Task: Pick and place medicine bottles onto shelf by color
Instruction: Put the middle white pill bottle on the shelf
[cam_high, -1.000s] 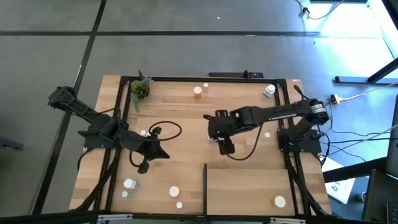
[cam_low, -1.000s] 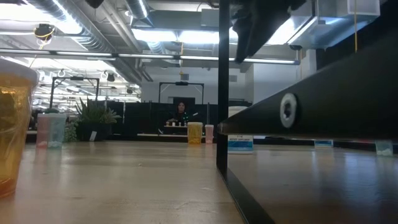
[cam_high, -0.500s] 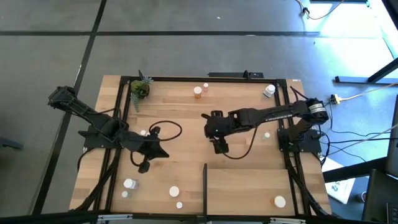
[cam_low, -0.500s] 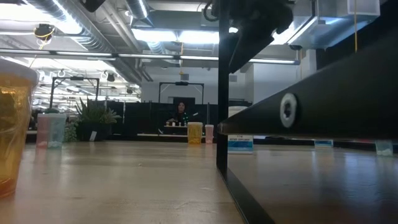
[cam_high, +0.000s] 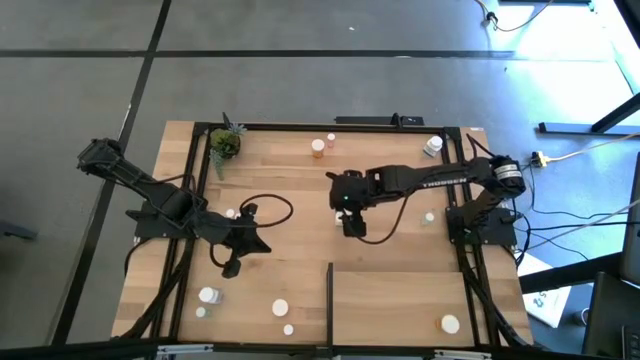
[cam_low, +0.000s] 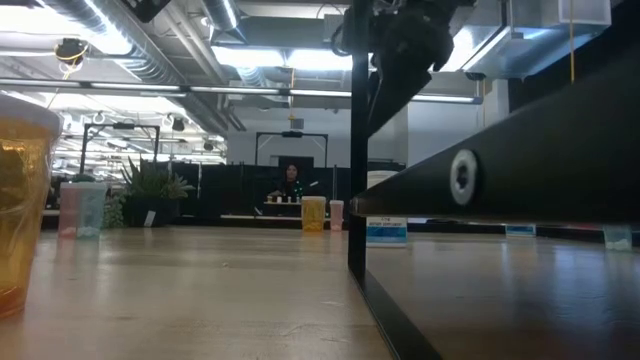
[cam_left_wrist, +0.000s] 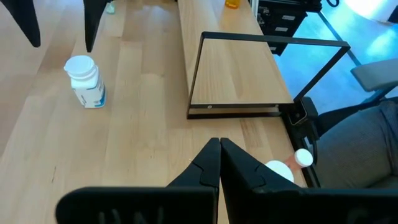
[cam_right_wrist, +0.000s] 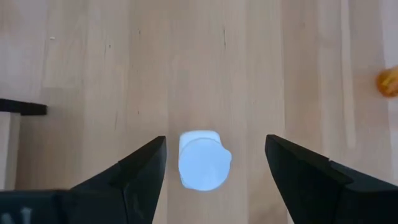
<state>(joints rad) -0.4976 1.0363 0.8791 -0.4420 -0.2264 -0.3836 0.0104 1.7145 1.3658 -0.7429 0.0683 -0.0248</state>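
The worktop (cam_high: 300, 200) is carrying everything, a light-wood surface in a black frame. The shelf (cam_high: 400, 305) is lying flat at its near right corner, a pale rectangular panel with a thin black strip along its left side; a white-capped bottle (cam_high: 450, 324) is standing on it near the right edge.

The right arm is reaching across the middle of the worktop, and its right end effector (cam_high: 348, 218) is hanging over a white medicine bottle (cam_right_wrist: 204, 159). In the right wrist view the fingers (cam_right_wrist: 143, 171) are spreading wide, released, one on each side of the bottle without touching it. That bottle is standing upright, its long axis pointing straight up at the camera, so only the round white cap and a little of the white body are showing. Compared with a second ago, this arm has been pulling back toward the far side and the end effector is sitting closer to the worktop's centre.

The left arm is waiting over the left half, unchanged, with the left end effector (cam_high: 232, 268) clenched, its fingertips (cam_left_wrist: 219, 163) pressing together on nothing.

Other bottles are standing scattered: an orange one (cam_high: 318, 148) with a smaller white cap just beside it at the far edge, a white one (cam_high: 433, 146) at the far right corner, and several white-capped ones (cam_high: 280, 308) along the near left. A small potted plant (cam_high: 224, 143) is sitting at the far left corner.
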